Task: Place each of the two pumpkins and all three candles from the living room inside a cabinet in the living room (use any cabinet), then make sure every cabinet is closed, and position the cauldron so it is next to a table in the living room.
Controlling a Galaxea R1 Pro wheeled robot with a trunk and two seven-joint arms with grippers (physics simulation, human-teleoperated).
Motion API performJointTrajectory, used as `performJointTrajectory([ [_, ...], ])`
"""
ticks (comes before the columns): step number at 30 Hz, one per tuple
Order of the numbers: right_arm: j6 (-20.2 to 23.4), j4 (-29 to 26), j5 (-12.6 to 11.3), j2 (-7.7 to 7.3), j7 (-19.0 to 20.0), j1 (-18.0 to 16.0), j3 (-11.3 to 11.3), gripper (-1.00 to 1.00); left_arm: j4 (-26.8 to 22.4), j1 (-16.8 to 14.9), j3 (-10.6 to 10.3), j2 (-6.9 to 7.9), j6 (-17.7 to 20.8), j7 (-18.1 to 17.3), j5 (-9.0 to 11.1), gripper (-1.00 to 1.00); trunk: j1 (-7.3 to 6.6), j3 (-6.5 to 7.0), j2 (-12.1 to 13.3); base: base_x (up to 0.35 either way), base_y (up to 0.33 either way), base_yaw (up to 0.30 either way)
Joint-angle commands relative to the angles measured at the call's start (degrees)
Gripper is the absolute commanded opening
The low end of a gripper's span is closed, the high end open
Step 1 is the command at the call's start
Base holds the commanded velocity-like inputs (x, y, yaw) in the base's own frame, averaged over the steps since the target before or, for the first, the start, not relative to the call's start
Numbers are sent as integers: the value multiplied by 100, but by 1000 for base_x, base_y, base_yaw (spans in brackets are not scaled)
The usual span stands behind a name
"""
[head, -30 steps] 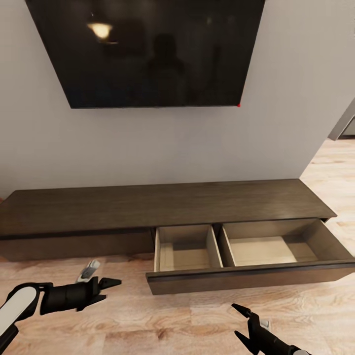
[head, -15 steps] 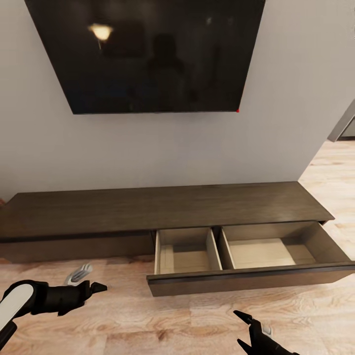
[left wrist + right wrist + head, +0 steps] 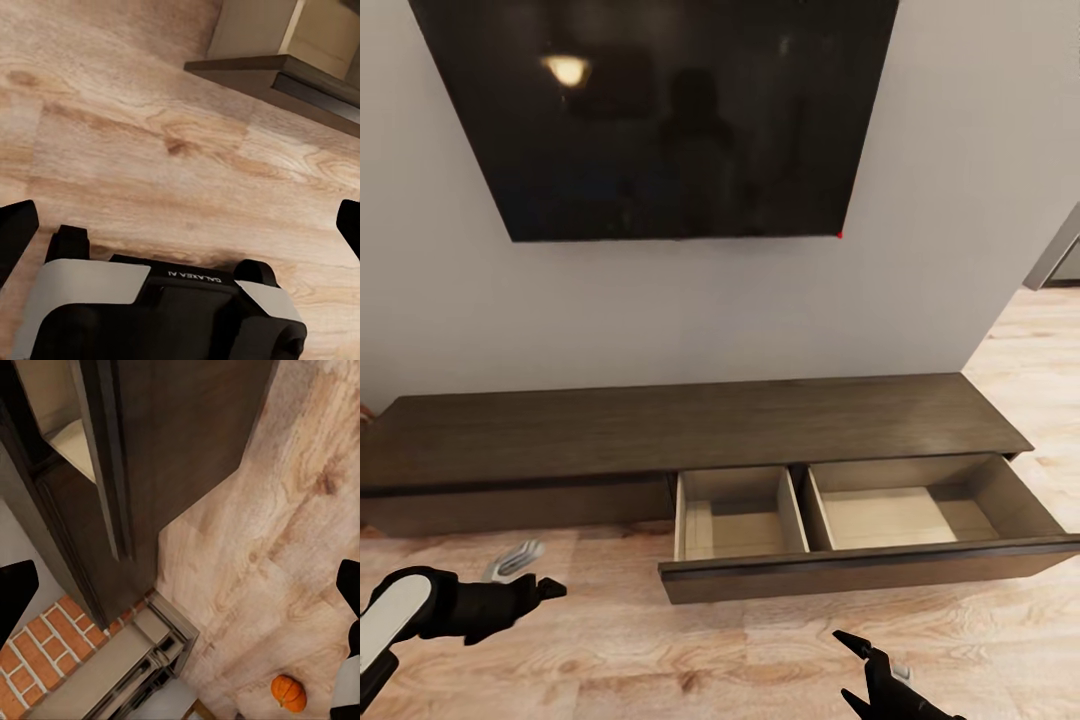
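Two compartments of the cabinet (image 3: pixel 690 430) drawer stand pulled out, pale interiors bare. Left gripper (image 3: pixel 545 590) and right gripper (image 3: pixel 852 672) hover above the wood floor (image 3: pixel 690 650), jaws apart, holding nothing. One pumpkin (image 3: pixel 289 693) rests on the floor, well apart from the cabinet.

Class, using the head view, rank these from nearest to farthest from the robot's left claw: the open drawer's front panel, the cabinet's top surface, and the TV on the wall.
From the left claw:
1. Open drawer's front panel, low, to its right.
2. Cabinet's top surface, behind and above.
3. TV, high on the wall, farthest.
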Motion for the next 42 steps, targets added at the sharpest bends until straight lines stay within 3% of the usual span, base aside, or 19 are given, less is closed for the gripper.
performJointTrajectory([
  [1,28,3,-21,-2,7,-3,4,100,-4,-4,-8,2,-3,65,7,100,-23,14,39,0,0,0],
  [3,29,3,-20,-2,8,-3,4,100,-13,-5,-11,-24,-5,77,-285,100,-67,50,119,0,0,0],
  [4,31,3,-19,-2,7,-3,4,100,-16,-7,-13,-110,-6,81,-561,100,-89,68,160,0,0,0],
  [5,31,3,-19,-2,7,-3,4,100,-17,-8,-14,-149,-6,81,-663,100,-111,86,200,0,0,0],
  [10,32,3,-18,-2,3,-3,4,100,-18,-13,-15,-668,-2,249,-1832,100,-221,176,400,0,0,0],
  [13,32,3,-15,-2,-6,-3,11,100,-19,-14,-15,-929,1,370,-2215,100,-286,230,520,0,0,0],
  [17,25,3,-10,-2,-141,-3,19,100,-22,-14,-15,-1021,6,399,-2328,100,-308,248,561,0,0,0],
  [21,24,-1,-7,-2,-534,-3,18,100,-30,-14,-16,-1035,14,383,-2309,100,-308,248,561,0,0,0],
  [25,24,-5,10,-2,-652,-3,21,100,-36,-14,-9,-1032,19,342,-2292,100,-308,248,561,-43,0,0],
  [42,-158,-6,0,-2,-571,-3,4,100,-37,-14,-7,-1036,20,331,-2283,100,-308,248,561,-310,6,0],
])
